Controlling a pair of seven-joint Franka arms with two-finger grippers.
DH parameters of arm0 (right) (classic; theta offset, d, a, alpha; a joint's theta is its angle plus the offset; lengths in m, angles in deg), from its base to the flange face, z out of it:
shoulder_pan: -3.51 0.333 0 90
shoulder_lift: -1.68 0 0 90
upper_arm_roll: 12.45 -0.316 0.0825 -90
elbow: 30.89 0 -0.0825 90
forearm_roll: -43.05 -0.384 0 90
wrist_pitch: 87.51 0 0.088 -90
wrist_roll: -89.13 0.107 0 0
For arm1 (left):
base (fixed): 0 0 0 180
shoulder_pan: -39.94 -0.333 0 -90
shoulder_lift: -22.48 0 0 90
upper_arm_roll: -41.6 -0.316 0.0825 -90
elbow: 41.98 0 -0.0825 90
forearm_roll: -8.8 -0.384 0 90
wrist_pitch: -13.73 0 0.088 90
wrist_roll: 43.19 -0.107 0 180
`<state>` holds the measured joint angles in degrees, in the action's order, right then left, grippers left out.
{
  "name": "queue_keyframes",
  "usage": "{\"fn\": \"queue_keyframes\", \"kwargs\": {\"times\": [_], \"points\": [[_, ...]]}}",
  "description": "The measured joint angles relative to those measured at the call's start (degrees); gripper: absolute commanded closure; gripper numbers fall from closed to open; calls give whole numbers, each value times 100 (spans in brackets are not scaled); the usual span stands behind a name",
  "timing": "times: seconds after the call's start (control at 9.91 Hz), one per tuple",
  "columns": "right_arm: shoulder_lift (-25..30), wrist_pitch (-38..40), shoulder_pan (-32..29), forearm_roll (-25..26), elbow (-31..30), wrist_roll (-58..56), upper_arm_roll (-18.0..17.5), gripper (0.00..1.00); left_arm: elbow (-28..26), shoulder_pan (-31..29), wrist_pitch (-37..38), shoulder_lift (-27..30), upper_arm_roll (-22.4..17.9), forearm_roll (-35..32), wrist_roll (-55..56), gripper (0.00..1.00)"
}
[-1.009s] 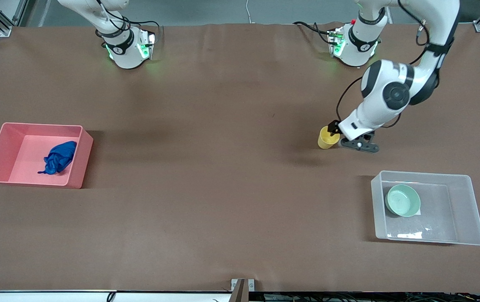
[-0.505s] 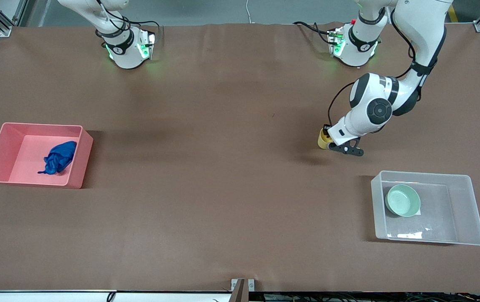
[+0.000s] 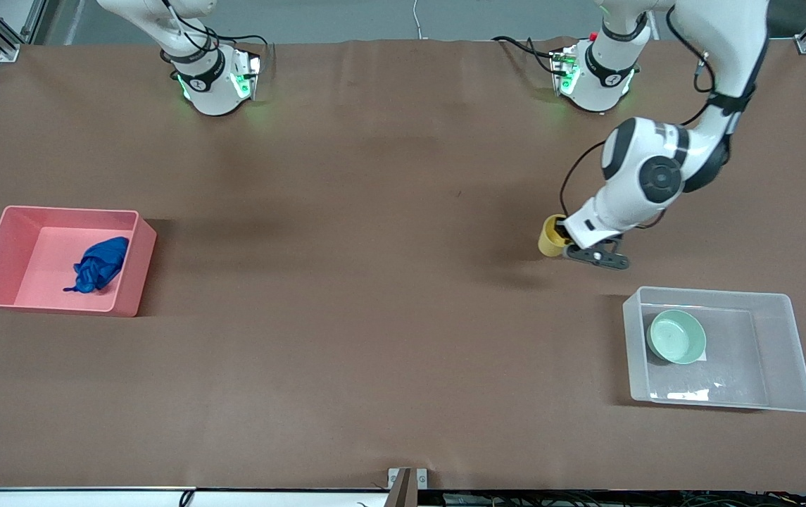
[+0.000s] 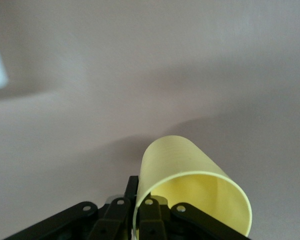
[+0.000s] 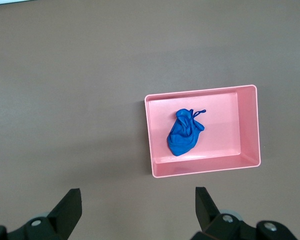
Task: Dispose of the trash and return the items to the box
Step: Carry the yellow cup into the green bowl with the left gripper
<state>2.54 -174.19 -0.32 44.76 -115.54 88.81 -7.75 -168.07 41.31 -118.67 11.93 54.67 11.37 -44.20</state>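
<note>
Brown table (image 3: 374,211); yellow cup (image 3: 551,236) clamped in left pincer (image 3: 571,248).

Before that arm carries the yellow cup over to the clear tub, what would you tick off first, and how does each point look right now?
1. Left gripper shut on the yellow cup, rim pinched: ok.
2. Cup off the table: cannot tell.
3. Room in the clear tub beside the green bowl: ok.
4. Table between cup and tub bare: ok.
5. Blue cloth in the pink bin: ok.
6. Right gripper waits open, high above the pink bin: ok.
</note>
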Motion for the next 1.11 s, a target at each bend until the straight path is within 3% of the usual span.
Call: {"fn": "queue_keyframes", "kwargs": {"times": [0.3,0.71,1.01,1.11], "points": [[0,0,0,0,0,0,6,0,1631,-50,976,-282,-778,-2,-848,100],[-2,1,0,0,-2,0,7,0,3725,-118,1547,-1932,-1746,-4,-2172,99],[-2,2,0,0,-2,0,7,0,4273,-171,1608,-2873,-2153,-4,-2747,95],[-2,2,0,0,-2,0,7,0,4321,-165,1609,-3032,-2154,-4,-2751,87]]}}
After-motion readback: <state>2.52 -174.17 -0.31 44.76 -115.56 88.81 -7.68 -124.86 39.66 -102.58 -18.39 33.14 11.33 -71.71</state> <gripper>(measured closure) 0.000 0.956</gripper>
